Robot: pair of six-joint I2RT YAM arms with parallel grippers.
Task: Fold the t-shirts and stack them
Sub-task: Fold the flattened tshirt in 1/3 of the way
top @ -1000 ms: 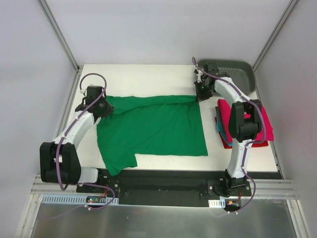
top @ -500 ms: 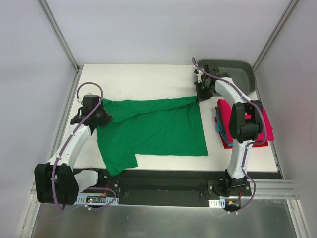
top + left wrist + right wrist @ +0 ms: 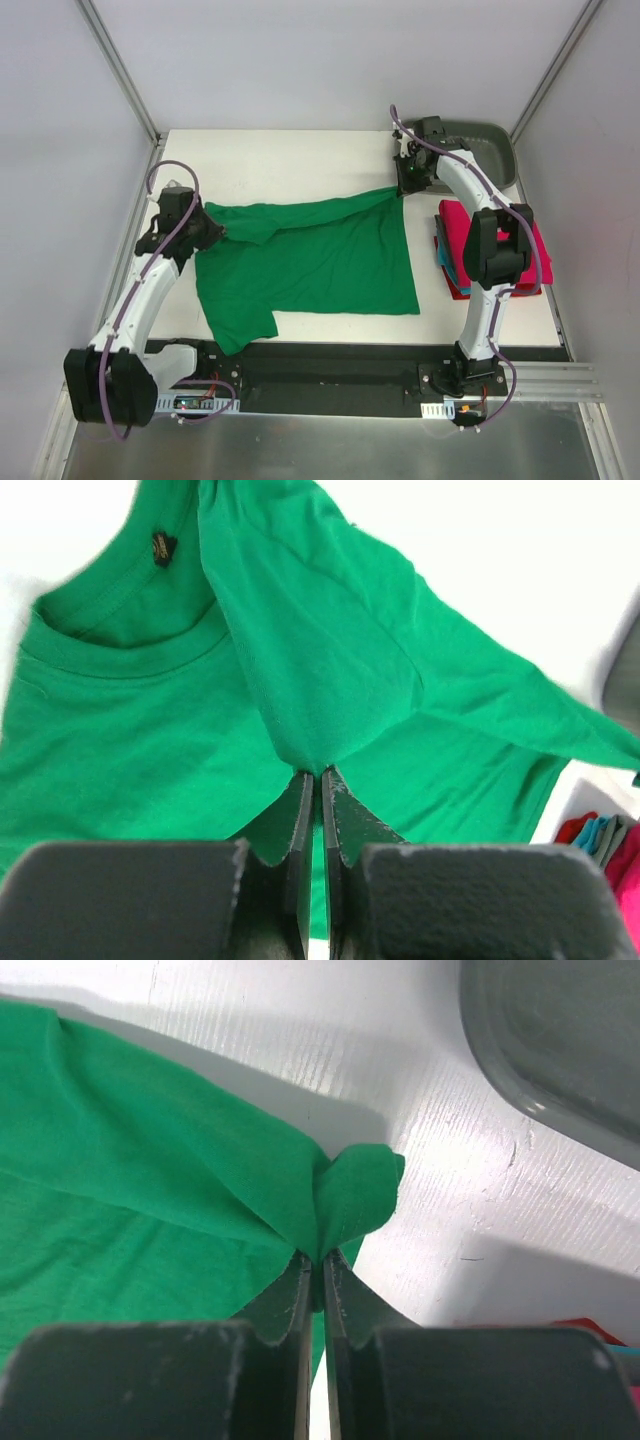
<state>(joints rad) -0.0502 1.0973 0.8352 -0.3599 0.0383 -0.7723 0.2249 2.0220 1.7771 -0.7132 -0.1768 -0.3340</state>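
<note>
A bright green t-shirt lies spread in the middle of the table, its far edge lifted. My left gripper is shut on the shirt's far left corner by the sleeve; the left wrist view shows the cloth pinched between the jaws. My right gripper is shut on the far right corner; the right wrist view shows the cloth bunched in the jaws. A stack of folded shirts, crimson-pink on top with teal and red edges, lies at the right.
A grey plastic tray stands at the far right corner, right behind the right gripper; its rim shows in the right wrist view. White walls close in the table on three sides.
Both grippers have lifted the shirt's far edge. The left gripper has risen with the sleeve corner. The right gripper has moved slightly away.
</note>
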